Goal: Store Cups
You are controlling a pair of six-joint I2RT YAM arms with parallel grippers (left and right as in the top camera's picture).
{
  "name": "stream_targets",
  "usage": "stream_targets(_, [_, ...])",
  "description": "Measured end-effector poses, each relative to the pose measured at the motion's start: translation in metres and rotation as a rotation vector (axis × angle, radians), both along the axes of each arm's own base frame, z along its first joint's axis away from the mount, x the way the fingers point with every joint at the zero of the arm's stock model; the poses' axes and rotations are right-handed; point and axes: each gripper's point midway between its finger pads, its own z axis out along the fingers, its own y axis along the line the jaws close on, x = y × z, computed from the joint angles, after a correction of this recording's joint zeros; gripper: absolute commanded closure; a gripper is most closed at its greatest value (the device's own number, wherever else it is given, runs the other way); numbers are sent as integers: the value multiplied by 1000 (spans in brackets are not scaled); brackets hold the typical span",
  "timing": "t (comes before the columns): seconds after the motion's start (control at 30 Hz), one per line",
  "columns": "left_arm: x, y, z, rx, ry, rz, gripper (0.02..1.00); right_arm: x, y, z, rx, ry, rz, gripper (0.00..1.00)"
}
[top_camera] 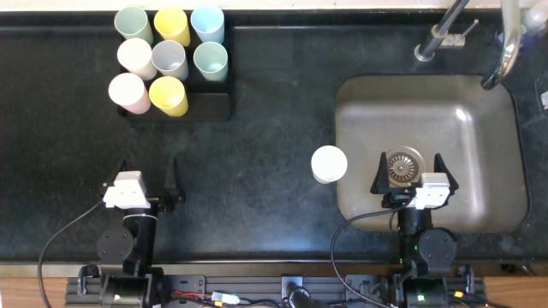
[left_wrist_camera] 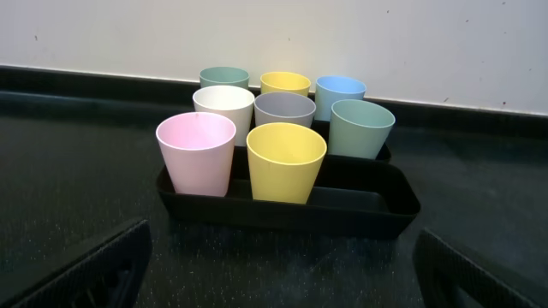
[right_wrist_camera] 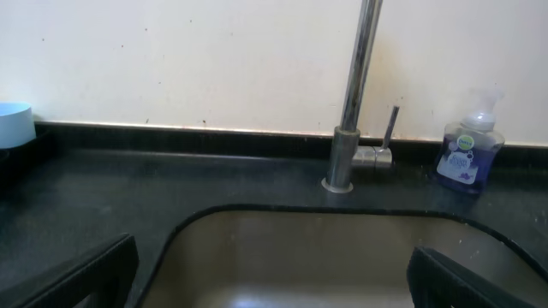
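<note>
Top view: a black counter (top_camera: 274, 128) with a steel sink (top_camera: 467, 128) let into its right end. Near the back left corner, a black tray (top_camera: 212, 106) holds eight cups (top_camera: 169, 58) in rows, and the slot at its front right corner is bare. One loose white cup (top_camera: 329, 163) stands on end on the counter, just beside the sink's left rim, and shows as a round disc. The right gripper (top_camera: 409, 171), fingers spread, hangs over the sink with this cup just to its left. The left gripper (top_camera: 149, 175), also spread, is well apart from the cup, so the right arm looks nearer for the pick.

Left wrist view: the tray faces the wide-apart fingers (left_wrist_camera: 94, 269), its free slot at the front right corner.

Right wrist view: the spread fingers point across the sink toward the tap (right_wrist_camera: 355, 94) and a soap bottle (right_wrist_camera: 467, 150).
</note>
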Motion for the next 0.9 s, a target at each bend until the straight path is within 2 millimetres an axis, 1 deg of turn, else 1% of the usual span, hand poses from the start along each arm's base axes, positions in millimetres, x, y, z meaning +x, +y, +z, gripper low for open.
stream_targets(0.47, [0, 0, 0, 0, 0, 0, 18, 0, 0, 0, -1, 2, -2, 3])
stream_targets(0.53, [0, 0, 0, 0, 0, 0, 20, 1, -1, -3, -1, 25, -3, 3])
stream_targets(0.6, [0, 0, 0, 0, 0, 0, 18, 3, -1, 1, -2, 65, -8, 3])
stream_targets(0.7, [0, 0, 0, 0, 0, 0, 18, 9, -2, 22, -4, 135, -15, 1])
stream_targets(0.83, [0, 0, 0, 0, 0, 0, 18, 20, -3, 63, -7, 250, -18, 3])
stream_targets(0.9, [0, 0, 0, 0, 0, 0, 18, 25, -3, 77, -4, 330, -19, 5])
